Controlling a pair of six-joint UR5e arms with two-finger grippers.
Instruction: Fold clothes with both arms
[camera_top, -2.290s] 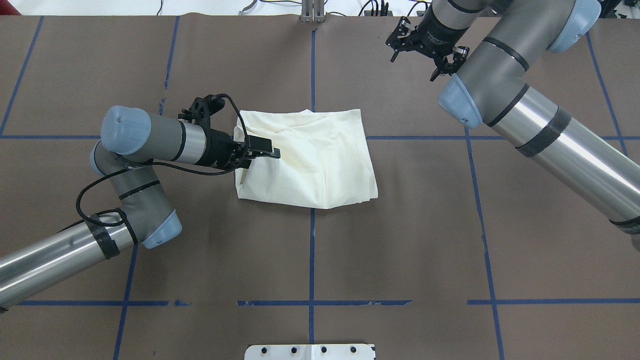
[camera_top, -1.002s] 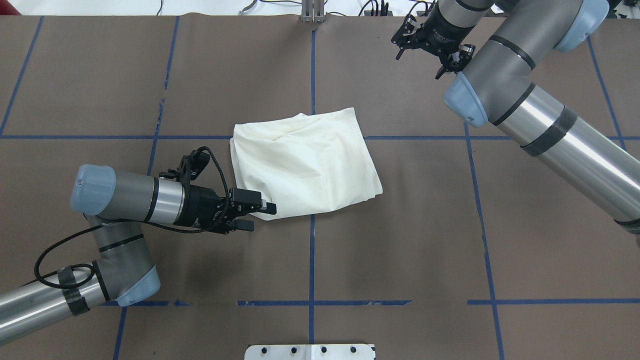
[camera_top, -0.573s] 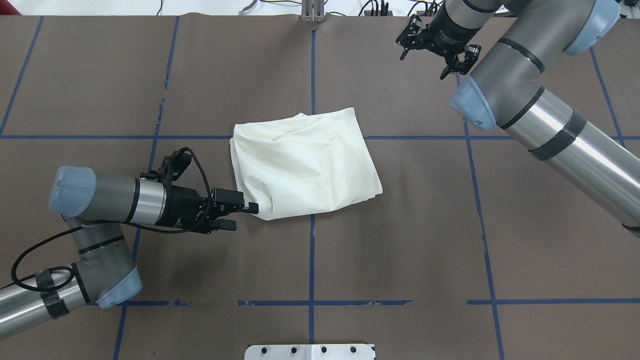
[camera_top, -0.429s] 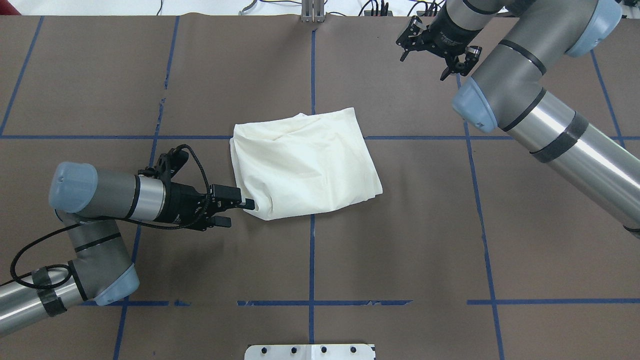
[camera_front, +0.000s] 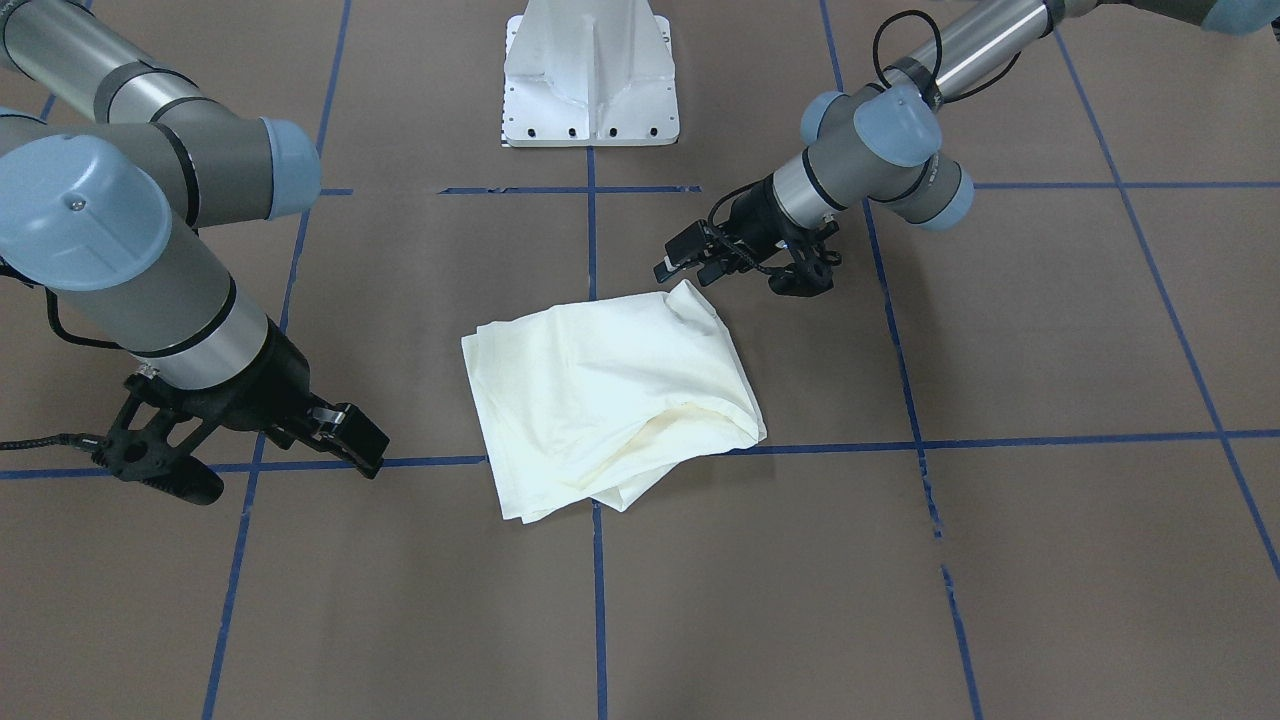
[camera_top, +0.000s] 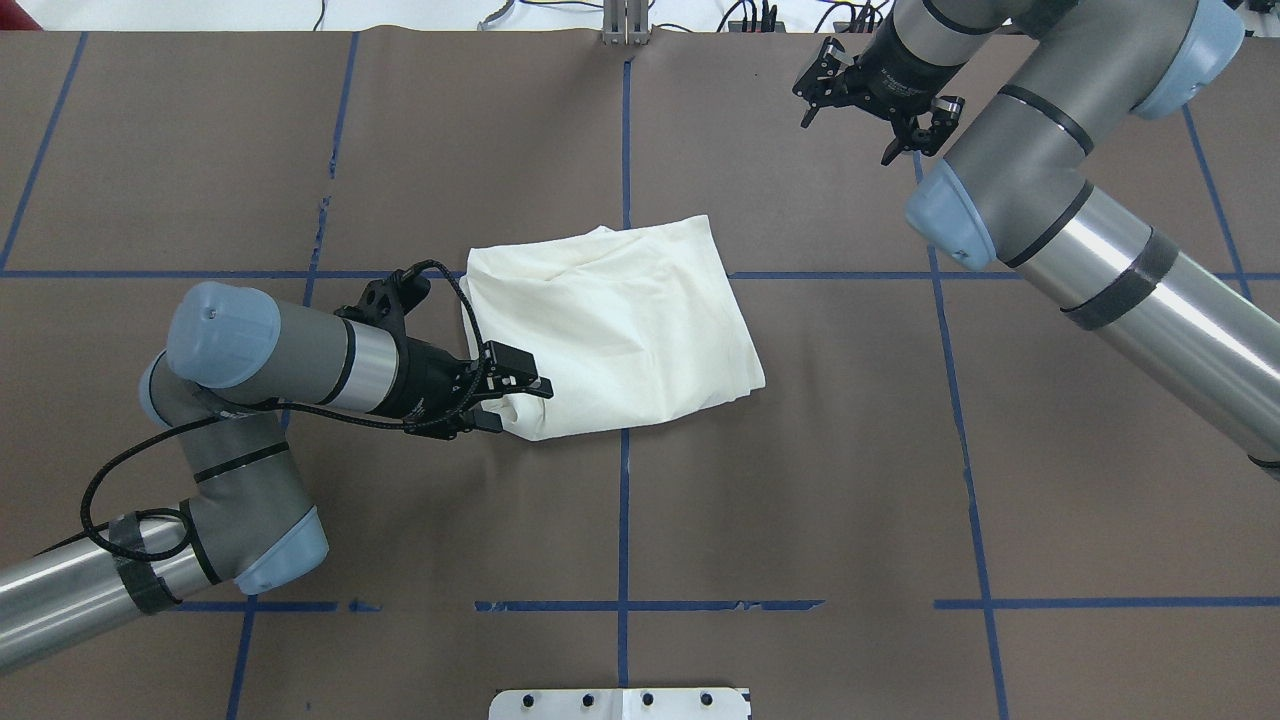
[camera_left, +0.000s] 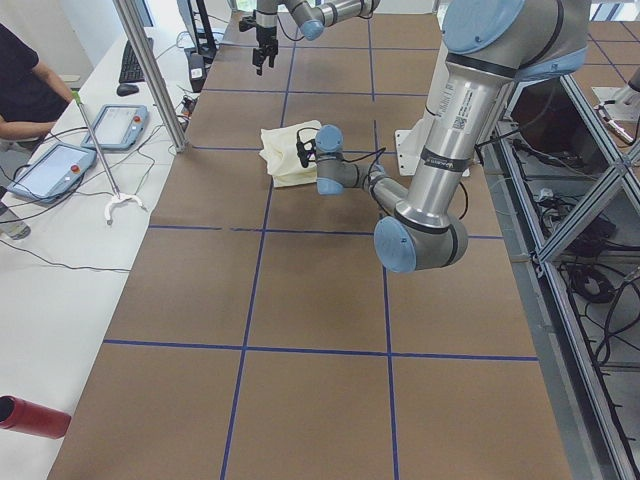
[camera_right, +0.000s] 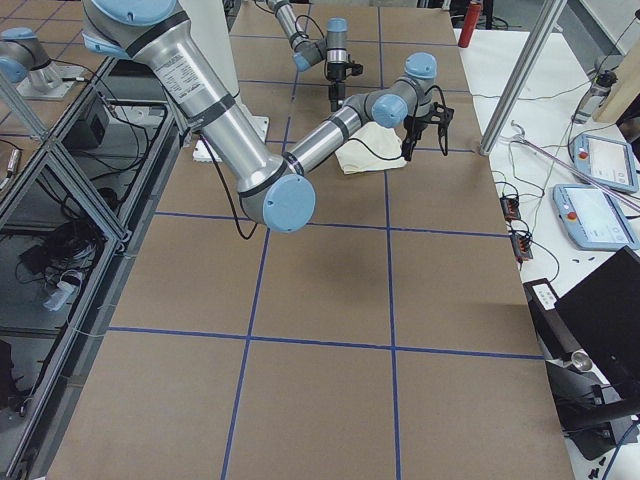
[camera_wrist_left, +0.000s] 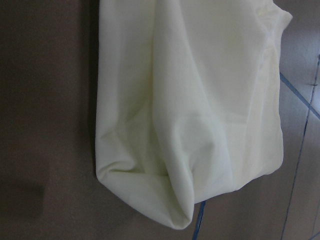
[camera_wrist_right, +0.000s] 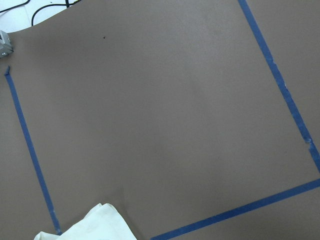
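Observation:
The clothes are one cream shirt (camera_top: 610, 320), folded into a rough rectangle with its plain side up, in the middle of the brown table (camera_top: 800, 480). No print shows. My left gripper (camera_top: 522, 408) is open at the shirt's near-left corner; I cannot tell whether it touches the cloth. From across the table the left gripper (camera_front: 682, 274) sits just behind that raised corner of the shirt (camera_front: 600, 400). The left wrist view is filled by the shirt (camera_wrist_left: 200, 100) with no fingers showing. My right gripper (camera_top: 847, 135) is open and empty, far back right, well off the cloth.
Blue tape lines (camera_top: 622, 500) grid the table. The white pedestal base (camera_front: 590, 70) stands at the robot's edge. A person's arm (camera_left: 25, 95) and tablets (camera_left: 50, 165) are at a side bench, and a red bottle (camera_left: 30, 415) lies there.
The left arm left the shirt's left edge, swung toward the robot and back off to the left, then returned to the near-left corner. The shirt's left side lies flatter. The right gripper drifted slightly right.

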